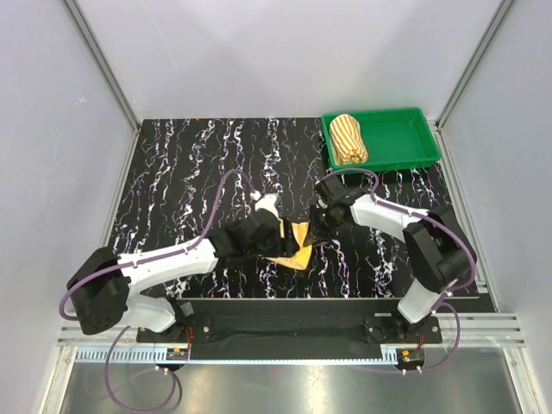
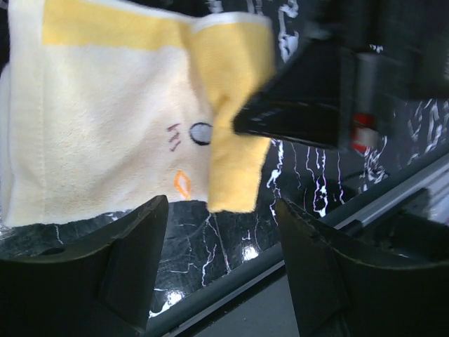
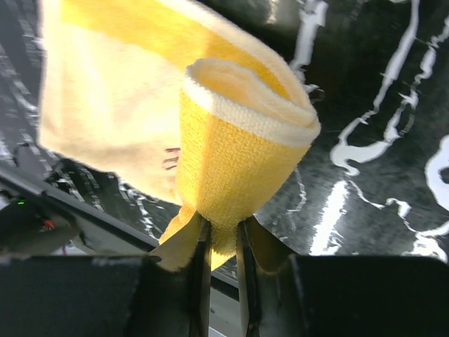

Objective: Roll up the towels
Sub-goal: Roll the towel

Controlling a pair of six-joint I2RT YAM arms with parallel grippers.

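Observation:
The yellow towel (image 1: 298, 246) lies on the black marbled table between the two arms. In the right wrist view its near edge is curled over into a loose fold (image 3: 238, 140). My right gripper (image 3: 223, 246) is shut on that fold and holds it lifted. In the left wrist view the towel (image 2: 105, 140) has a yellow part folded over and small markings on it. My left gripper (image 2: 217, 260) is open just past its edge, with nothing between the fingers. The right gripper's dark fingers (image 2: 302, 105) show on the folded edge. The striped towel (image 1: 349, 139) lies rolled in the green tray (image 1: 405, 142).
The green tray stands at the table's back right corner. A metal rail (image 1: 285, 323) runs along the near edge under the arm bases. White walls with frame posts close the table on three sides.

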